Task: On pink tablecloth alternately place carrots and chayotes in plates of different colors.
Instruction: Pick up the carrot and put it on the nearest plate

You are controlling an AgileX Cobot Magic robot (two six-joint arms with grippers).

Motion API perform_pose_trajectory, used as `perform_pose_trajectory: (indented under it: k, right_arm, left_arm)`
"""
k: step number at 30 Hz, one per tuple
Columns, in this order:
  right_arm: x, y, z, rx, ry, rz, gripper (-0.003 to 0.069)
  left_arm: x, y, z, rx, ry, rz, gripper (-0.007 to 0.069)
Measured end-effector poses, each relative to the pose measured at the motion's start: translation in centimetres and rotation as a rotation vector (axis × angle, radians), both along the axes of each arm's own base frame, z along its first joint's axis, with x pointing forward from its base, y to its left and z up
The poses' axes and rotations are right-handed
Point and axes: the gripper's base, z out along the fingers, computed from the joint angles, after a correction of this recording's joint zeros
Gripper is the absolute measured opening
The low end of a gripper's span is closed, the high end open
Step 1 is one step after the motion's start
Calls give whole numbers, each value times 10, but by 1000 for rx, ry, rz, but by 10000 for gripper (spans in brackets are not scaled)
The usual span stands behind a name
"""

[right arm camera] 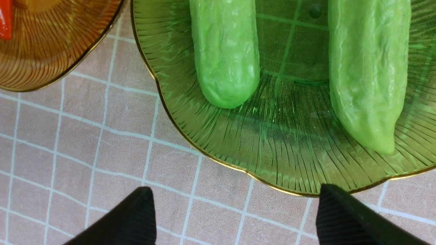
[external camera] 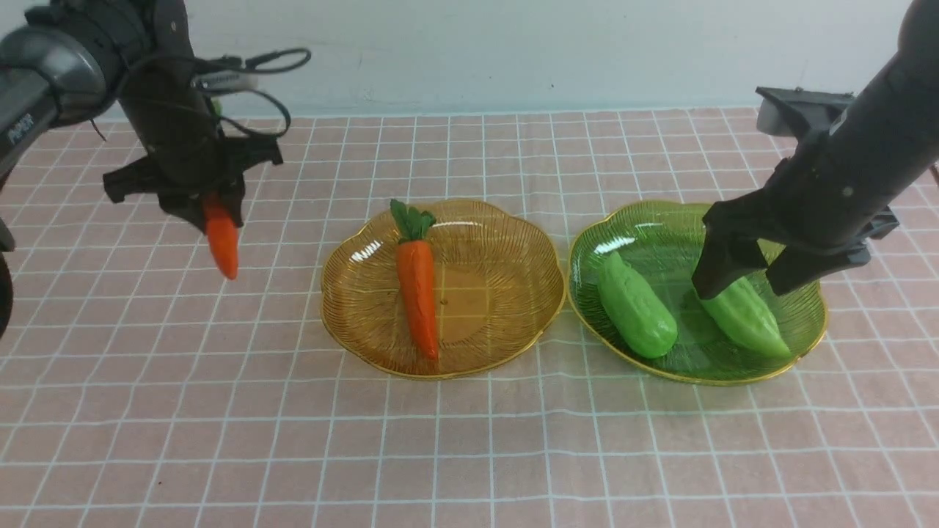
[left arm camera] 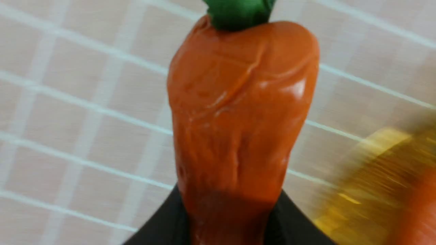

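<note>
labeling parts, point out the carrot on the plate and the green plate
carrot [external camera: 417, 286], front view, orange body
green plate [external camera: 693, 363], front view, bare near side

My left tool [external camera: 213, 202] hides the upper part of the carrot [external camera: 222, 238] it holds from the front view. In my left wrist view, the frame cuts off that carrot's leaves and its lower end, and the amber plate [left arm camera: 371, 177] and the 2nd carrot [left arm camera: 420, 211] are blurred and cropped. My right tool [external camera: 748, 271] covers 1 end of 1 chayote [external camera: 748, 319]; my right wrist view crops both chayotes.
</note>
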Motion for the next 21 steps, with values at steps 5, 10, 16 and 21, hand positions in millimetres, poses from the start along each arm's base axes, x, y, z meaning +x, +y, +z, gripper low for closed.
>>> perform_pose_trajectory:
  k: [5,10,16,21]
  right_arm:
    - [-8,-3,18,-7,-55,10,440]
    - [-38,-10,70,2,-210,11,260]
    - [-82,-18,122,27,-372,10,111]
    - [-126,-26,160,53,-513,9,26]
  left_arm:
    - [-12,-88,-2,-126,15,-265,188]
    - [-25,-163,-28,-128,21,-434,213]
    - [-27,-192,-52,-119,20,-509,300]
    - [-27,-194,-62,-117,38,-511,411]
